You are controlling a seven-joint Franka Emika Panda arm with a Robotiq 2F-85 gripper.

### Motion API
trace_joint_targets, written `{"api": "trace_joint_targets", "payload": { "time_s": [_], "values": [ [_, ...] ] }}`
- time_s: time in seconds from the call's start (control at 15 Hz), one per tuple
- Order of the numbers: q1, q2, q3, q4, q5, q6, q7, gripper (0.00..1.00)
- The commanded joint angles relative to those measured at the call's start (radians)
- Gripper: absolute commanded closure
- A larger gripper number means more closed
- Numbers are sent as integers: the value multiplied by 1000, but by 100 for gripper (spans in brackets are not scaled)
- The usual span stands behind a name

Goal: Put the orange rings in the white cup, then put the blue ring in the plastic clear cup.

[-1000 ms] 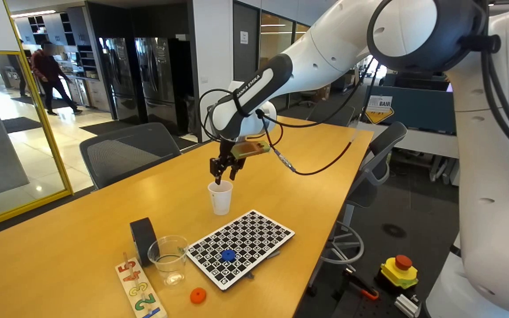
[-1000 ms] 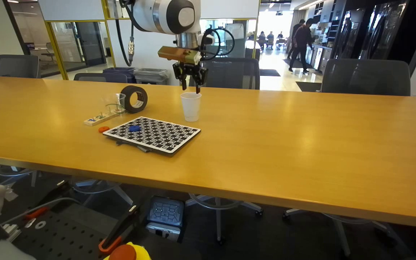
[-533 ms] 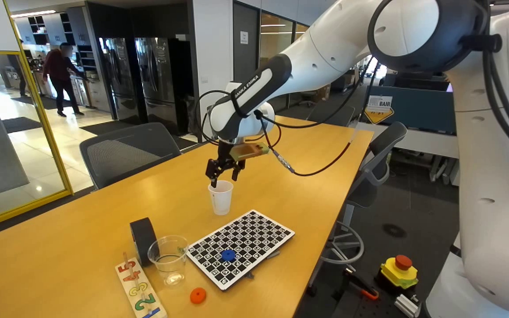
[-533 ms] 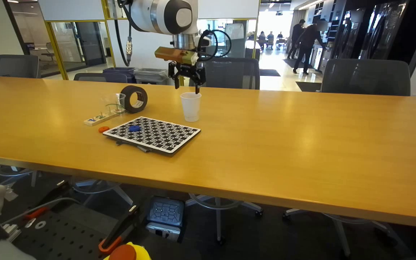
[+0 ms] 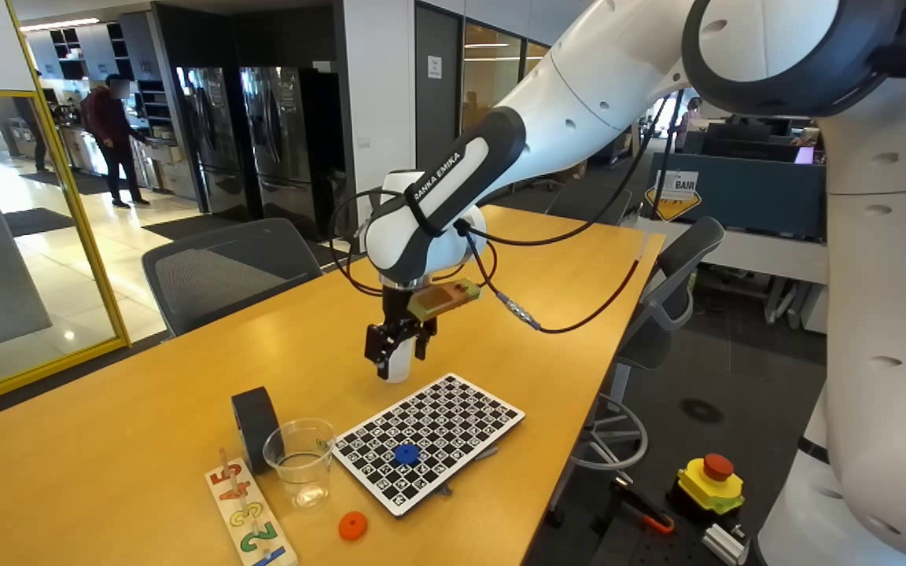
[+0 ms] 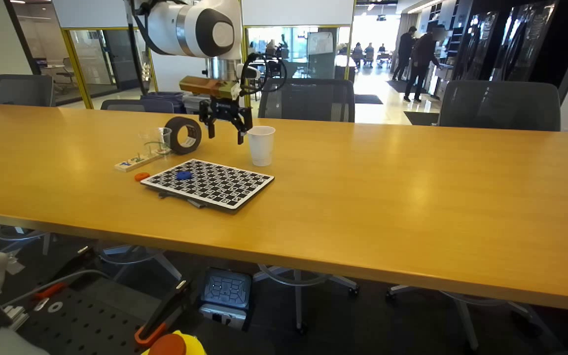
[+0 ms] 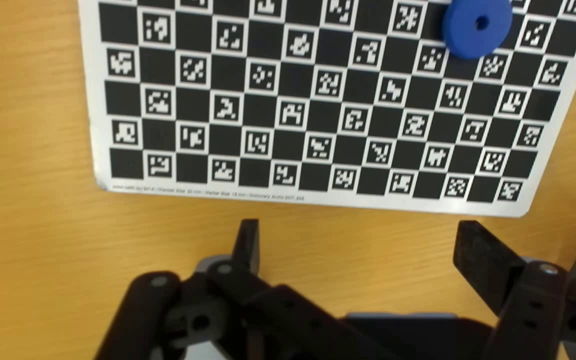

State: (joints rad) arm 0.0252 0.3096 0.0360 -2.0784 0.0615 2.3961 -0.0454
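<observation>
1. My forearm (image 5: 571, 102) slants down from two o'clock in an exterior view, with the gripper (image 7: 358, 245) pointing down over the table (image 6: 412, 207).
2. I have the fingers (image 7: 248, 242) wide apart, the table showing between them in the wrist view.
3. In an exterior view the gripper hides the top of the white cup (image 5: 399, 366); I can't see down inside.
4. The wrist view's top edge clips the blue ring (image 7: 460, 40) on the ChArUco board (image 7: 328, 100), at the gripper's one o'clock.
5. Upright just beside the roll of black tape (image 5: 255, 424), the clear plastic cup (image 5: 301, 465) is faint against the table.
6. The white cup is opaque and tapered, standing upright just beside the gripper.
7. One flat orange ring (image 5: 349, 531) lies on the table at the clear plastic cup's five o'clock.
</observation>
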Motion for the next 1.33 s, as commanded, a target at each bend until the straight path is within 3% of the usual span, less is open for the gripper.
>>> {"api": "trace_joint_targets", "payload": {
  "time_s": [0.0, 0.67, 1.27],
  "values": [
    [37, -58, 6, -99, -31, -2, 74, 0],
    [83, -64, 34, -231, -26, 73, 147, 0],
    [114, -55, 37, -267, -74, 142, 161, 0]
  ]
}}
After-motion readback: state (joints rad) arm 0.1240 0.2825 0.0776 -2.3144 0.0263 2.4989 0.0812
